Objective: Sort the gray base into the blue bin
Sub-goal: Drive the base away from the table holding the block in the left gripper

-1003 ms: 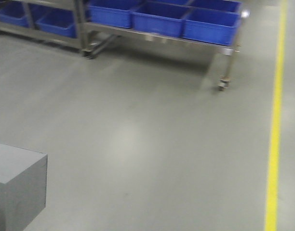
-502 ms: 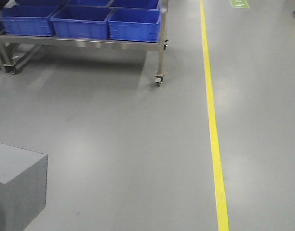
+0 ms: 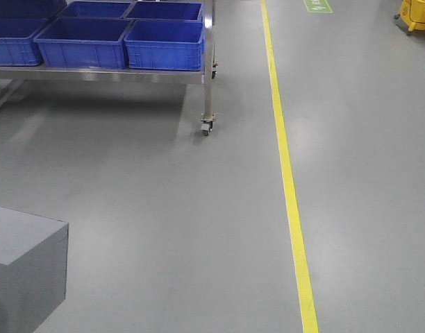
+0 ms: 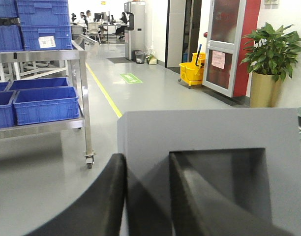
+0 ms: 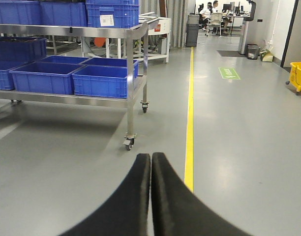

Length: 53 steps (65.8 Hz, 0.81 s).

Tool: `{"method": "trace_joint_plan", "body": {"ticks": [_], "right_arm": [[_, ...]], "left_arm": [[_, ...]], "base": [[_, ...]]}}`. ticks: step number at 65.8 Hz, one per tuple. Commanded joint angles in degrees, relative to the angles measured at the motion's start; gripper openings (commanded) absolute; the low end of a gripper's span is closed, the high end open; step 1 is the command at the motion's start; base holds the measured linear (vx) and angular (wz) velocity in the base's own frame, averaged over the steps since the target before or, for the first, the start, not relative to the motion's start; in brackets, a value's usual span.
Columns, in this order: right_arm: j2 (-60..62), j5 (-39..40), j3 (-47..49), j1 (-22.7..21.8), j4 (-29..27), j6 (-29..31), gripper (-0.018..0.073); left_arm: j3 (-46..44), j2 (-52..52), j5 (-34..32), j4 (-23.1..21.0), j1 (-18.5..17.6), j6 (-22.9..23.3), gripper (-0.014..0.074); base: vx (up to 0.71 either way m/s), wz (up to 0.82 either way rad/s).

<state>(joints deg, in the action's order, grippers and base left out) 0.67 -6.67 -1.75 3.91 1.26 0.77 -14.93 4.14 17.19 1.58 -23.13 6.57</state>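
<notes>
While the left tool [image 4: 146,164] pinches one wall of the gray base [image 4: 204,129], low at eight o'clock in the front view, the right tool [image 5: 151,160] sits closed and empty. I'd grip firmly and approach the blue bin [image 3: 164,45] on the steel cart [image 3: 129,74] at eleven o'clock squarely.

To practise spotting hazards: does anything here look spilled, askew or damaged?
Nothing stands out: blue bins sit square on the cart, the floor is clean, the left pincer grips the gray base by its recess wall.
</notes>
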Motion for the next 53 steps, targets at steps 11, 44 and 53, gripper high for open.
{"method": "trace_joint_plan", "body": {"ticks": [11,44,53], "right_arm": [[0.7,4.5,-0.8,-0.3,0.6,0.3,-0.0009],[0.7,4.5,-0.8,-0.3,0.6,0.3,-0.0009],[0.7,4.5,-0.8,-0.3,0.6,0.3,-0.0009]], "left_arm": [[-1.7,0.5,-6.2,-0.3,-0.4,0.3,-0.0006],[-1.7,0.5,-6.2,-0.3,-0.4,0.3,-0.0006],[-1.7,0.5,-6.2,-0.3,-0.4,0.3,-0.0006]], "base": [[0.36,-0.04],[0.38,-0.06],[0.42,-0.07]]}}
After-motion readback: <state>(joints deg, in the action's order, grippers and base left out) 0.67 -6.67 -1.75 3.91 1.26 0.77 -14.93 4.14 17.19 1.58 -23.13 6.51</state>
